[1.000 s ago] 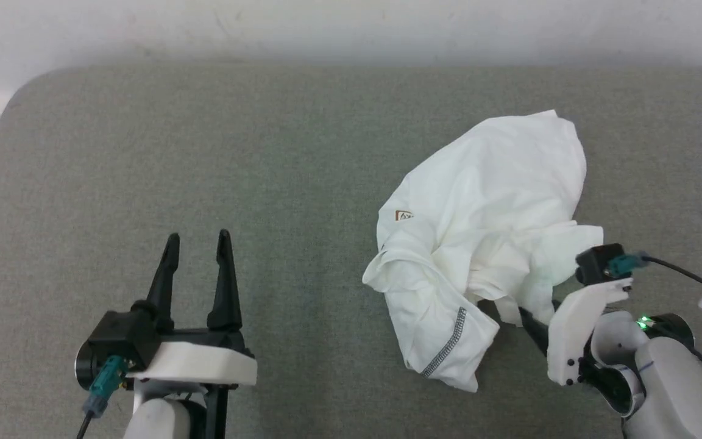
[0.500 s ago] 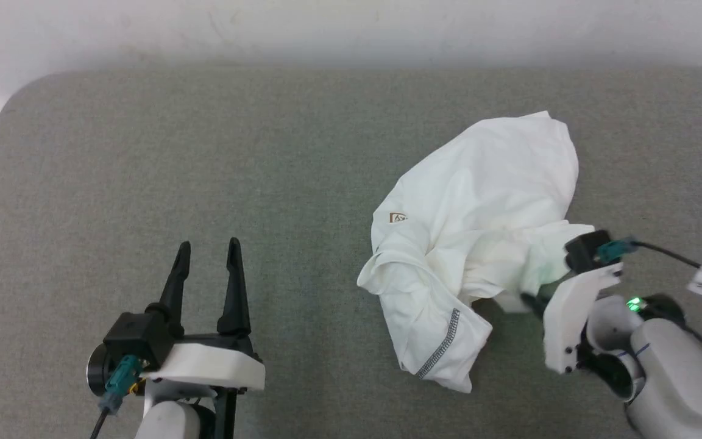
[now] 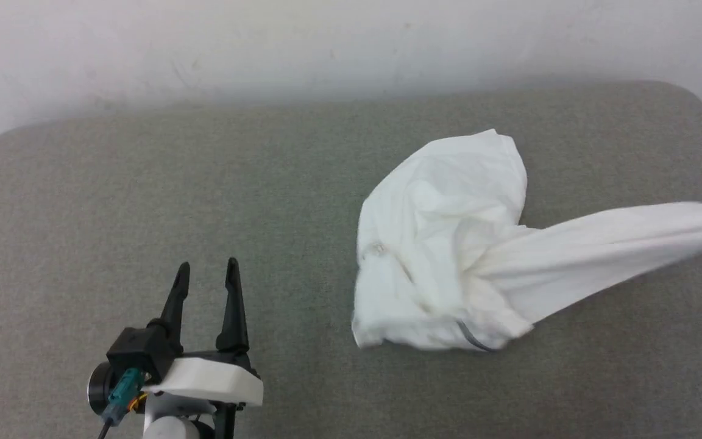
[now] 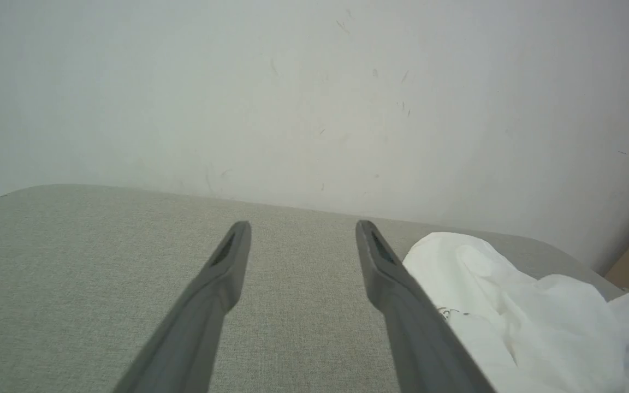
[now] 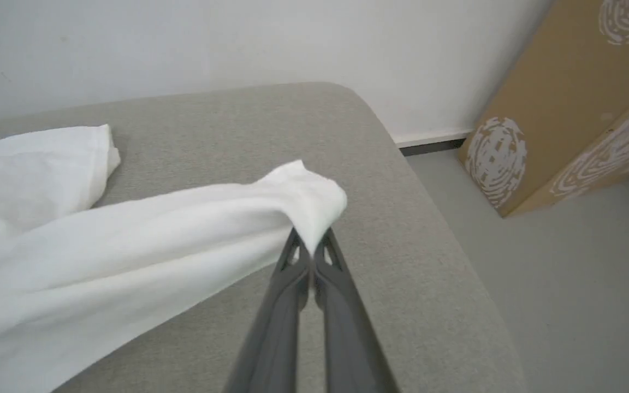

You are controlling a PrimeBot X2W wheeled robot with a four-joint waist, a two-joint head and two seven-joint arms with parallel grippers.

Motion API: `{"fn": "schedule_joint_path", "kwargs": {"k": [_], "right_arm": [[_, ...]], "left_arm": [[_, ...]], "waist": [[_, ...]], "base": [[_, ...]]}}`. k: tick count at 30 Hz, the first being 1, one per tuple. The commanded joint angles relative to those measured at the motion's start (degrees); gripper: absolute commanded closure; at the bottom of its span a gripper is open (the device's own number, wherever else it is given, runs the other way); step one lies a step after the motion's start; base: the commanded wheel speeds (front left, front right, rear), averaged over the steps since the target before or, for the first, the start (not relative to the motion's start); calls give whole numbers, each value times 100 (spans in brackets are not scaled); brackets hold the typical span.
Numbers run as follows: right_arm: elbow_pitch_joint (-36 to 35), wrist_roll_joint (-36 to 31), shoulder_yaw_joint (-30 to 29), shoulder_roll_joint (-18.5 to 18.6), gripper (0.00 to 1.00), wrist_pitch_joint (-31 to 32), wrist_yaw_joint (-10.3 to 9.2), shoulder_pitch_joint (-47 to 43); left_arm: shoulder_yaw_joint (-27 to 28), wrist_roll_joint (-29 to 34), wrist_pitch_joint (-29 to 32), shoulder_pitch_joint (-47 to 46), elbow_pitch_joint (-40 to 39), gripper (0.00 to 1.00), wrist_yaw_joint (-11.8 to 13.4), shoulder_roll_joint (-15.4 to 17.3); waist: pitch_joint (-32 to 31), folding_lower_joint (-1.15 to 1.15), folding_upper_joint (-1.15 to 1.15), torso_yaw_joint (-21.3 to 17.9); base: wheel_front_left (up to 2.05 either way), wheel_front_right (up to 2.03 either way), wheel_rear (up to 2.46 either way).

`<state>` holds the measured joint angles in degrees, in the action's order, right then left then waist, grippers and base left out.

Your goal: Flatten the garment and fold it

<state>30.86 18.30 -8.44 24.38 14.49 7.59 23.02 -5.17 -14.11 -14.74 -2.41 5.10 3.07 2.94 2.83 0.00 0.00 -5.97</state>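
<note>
The garment [image 3: 442, 244] is still mostly a loose heap. A second ago my right gripper [image 5: 310, 255] stood open at the heap's near edge. Now its fingers are pressed together on a pinch of white cloth, and a long band of fabric stretches taut from the heap out to those fingertips, lifted off the grey padded table [image 3: 205, 183]. I judge this the start of flattening: one edge is drawn out, but the rest is bunched. The bunched part lies well off to the right of my left gripper [image 3: 208, 268], whose fingers stand spread wide over bare table, holding nothing. Beyond my right fingertips a cardboard box [image 5: 555, 109] stands on the floor; I cannot tell what it holds.
</note>
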Motion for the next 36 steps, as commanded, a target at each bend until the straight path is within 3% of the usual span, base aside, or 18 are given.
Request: {"fn": "schedule_joint_path", "kwargs": {"k": [1, 4, 8, 9, 10, 11, 19, 22, 25, 30, 36], "right_arm": [[94, -194, -387, 71, 100, -39, -10, -208], [308, -506, -1238, 3, 100, -126, -10, -507], [708, -833, -1799, -384, 100, -372, -10, -805], [822, -889, -1912, -489, 73, -467, -10, -842], [931, -963, -1998, -579, 56, -569, -10, -880], [1028, -1030, -2041, -677, 0, -679, -10, -910], [811, -1376, -2424, -1141, 0, -2526, -10, -993], [498, -1425, -2316, -1324, 0, -2739, -10, -1083], [275, -1315, -1823, -1500, 0, -2389, -10, -1166], [-439, -830, -420, -1591, 0, -1426, -10, -1235], [-1163, -41, 1063, -1335, 0, -136, -10, -1087]], "left_arm": [[5, 20, -26, 39, 15, 0, 14, -6], [0, 32, -26, 16, 29, 0, 10, -6], [10, 37, -26, 6, 57, 0, 30, -6], [8, 38, -26, 9, 66, 0, 37, -6], [3, 38, -26, 9, 71, 0, 41, -6], [-7, 37, -26, 7, 83, 0, 41, -6], [5, 66, -26, 32, 185, 0, 35, -6], [27, 57, -26, 91, 200, 0, 42, -6], [38, 36, -26, 148, 207, 0, 64, -6], [-31, 16, -26, 143, 211, 0, 68, -6], [-118, -6, -26, 107, 172, 0, 90, -6]], "waist": [[-10, 0, 0, -57], [38, 0, 0, -68], [93, 0, 0, -103], [99, 0, 0, -113], [102, 0, 0, -116], [103, 0, 0, -113], [-24, 0, 0, -100], [-127, 0, 0, -106], [-212, 0, 0, -133], [-270, 0, 0, -108], [-182, 0, 0, 10]], "base": [[0, 0, 0], [0, 0, 0], [0, 0, 0], [0, 0, 0], [0, 0, 0], [0, 0, 0], [0, 0, 0], [0, 0, 0], [0, 0, 0], [0, 0, 0], [0, 0, 0]]}}
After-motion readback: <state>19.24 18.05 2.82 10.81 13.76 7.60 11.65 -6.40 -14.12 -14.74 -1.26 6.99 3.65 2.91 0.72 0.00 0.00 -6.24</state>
